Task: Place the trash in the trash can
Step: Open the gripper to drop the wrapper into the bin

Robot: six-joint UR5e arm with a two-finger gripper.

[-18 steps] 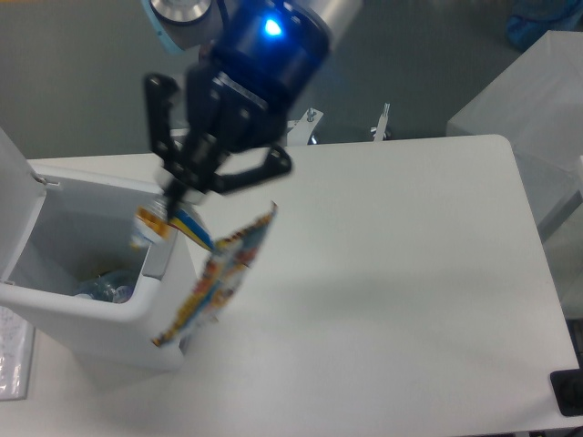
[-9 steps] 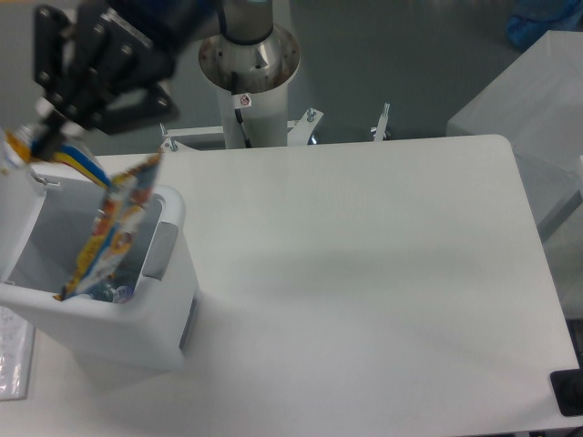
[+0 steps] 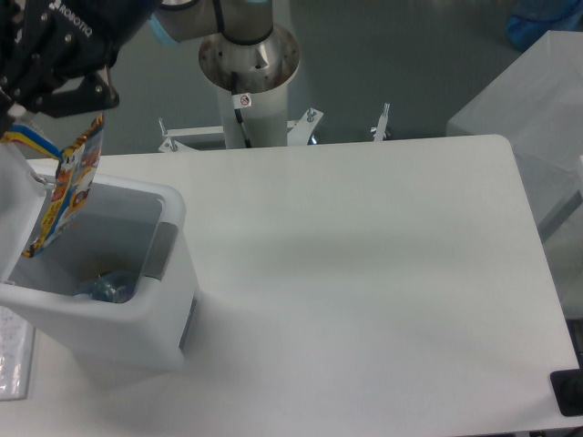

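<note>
Hidden: gripper [image 3: 14, 114] was cut off by the top-left frame edge; I couldn't make out both fingertips.
Fingers: looked pinched on the wrapper's top end, w/ the wrapper [image 3: 66, 187] hanging from them; I couldn't judge the gap.
Wrapper: over the trash can's far-left side, lower tip inside the opening. Long axis near vertical, tilted, top toward the can's back, bottom toward its left wall.
Bottle [image 3: 107, 287]: inside the trash can, low at the bottom, only partly visible behind the front rim.
Trash can [image 3: 137, 314]: open, lid up on its left, on the table [image 3: 364, 273] beside it.

"ROBOTIQ" on the hand [image 3: 36, 82]
</note>
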